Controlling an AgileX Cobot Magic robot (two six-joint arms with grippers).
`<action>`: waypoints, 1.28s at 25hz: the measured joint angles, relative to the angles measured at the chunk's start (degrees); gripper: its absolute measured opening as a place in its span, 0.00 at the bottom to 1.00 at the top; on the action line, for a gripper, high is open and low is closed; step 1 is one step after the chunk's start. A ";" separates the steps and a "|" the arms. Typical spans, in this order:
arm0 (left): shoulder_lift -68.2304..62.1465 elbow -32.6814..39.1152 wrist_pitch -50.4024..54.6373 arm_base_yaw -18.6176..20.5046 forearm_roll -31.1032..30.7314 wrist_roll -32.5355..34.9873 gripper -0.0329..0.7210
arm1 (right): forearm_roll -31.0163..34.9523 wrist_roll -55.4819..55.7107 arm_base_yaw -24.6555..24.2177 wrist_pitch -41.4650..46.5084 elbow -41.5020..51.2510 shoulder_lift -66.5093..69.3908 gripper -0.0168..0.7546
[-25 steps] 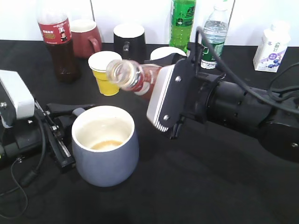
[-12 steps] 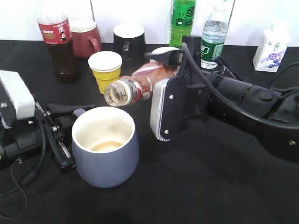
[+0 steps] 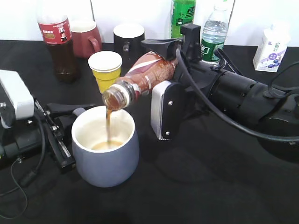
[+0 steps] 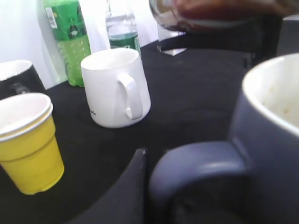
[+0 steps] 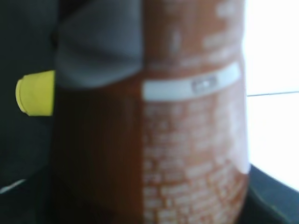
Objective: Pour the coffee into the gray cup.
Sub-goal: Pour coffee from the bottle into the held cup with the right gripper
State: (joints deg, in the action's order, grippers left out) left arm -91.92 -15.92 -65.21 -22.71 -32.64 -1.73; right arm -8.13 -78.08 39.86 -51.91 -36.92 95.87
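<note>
The gray cup stands at the front left with a little coffee in its cream inside. My left gripper is shut on its handle, and one finger lies against that handle. My right gripper is shut on the coffee bottle and holds it tilted, mouth down, over the cup. A thin brown stream falls from the bottle's mouth into the cup. The bottle's label fills the right wrist view, so the jaws are hidden there. The bottle also shows at the top of the left wrist view.
Behind the cup stand a yellow paper cup, a cola bottle, a dark red mug, a black mug, a green bottle, a water bottle and a milk carton. A white mug stands behind the right arm.
My right gripper has turned and tipped the bottle further, and its mouth has come down over the cup. Coffee now streams into the cup. The left gripper and cup have not moved.
</note>
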 joint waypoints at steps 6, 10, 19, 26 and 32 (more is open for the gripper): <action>0.00 0.00 -0.31 0.00 -0.02 0.00 0.11 | 0.23 -2.27 0.00 -2.32 0.00 0.00 0.71; 0.00 0.00 -0.31 0.00 -0.15 0.00 0.11 | 1.18 -3.83 0.00 -2.60 0.00 0.00 0.71; 0.00 0.00 -0.26 0.00 -0.22 0.00 0.11 | 1.65 -5.76 0.00 -3.35 0.00 0.00 0.71; 0.00 0.00 -0.15 0.00 -0.27 0.00 0.11 | 1.69 -6.60 0.00 -3.36 0.00 0.00 0.71; 0.00 0.00 0.07 0.00 -0.27 0.00 0.11 | 1.69 -6.60 0.00 -3.41 0.00 0.00 0.71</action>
State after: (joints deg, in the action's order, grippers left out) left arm -91.92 -15.92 -65.14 -22.71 -32.91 -1.73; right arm -6.43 -84.68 39.86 -55.32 -36.92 95.87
